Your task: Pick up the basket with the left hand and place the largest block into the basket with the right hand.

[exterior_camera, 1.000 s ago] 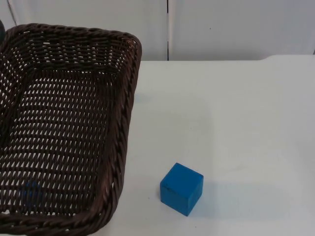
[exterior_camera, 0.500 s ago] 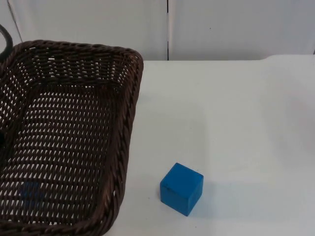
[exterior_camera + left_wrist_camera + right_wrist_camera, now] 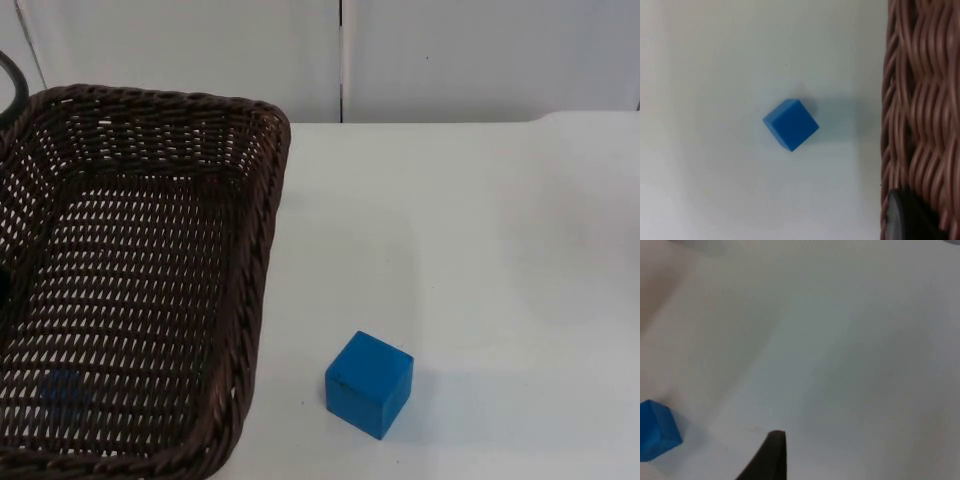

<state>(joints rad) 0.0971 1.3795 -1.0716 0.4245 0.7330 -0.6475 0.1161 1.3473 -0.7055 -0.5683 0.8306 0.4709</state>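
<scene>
A dark brown wicker basket takes up the left of the top view. Its woven rim stands close in the left wrist view, with my left gripper's black fingertip against it, so that gripper is shut on the basket. A blue block sits on the white table to the right of the basket's near corner. A second, fainter blue shape shows through the basket's weave. The left wrist view looks down on a blue block on the table beside the rim. My right gripper hovers over the table, with a blue block off to its side.
The white table stretches bare to the right of the basket and the block. The grey partition wall closes the far edge, with a vertical seam in it.
The basket has shifted toward the near edge; its far rim sits lower in the top view than a second ago. Over the last half second it barely moved. The blue block stayed put.
</scene>
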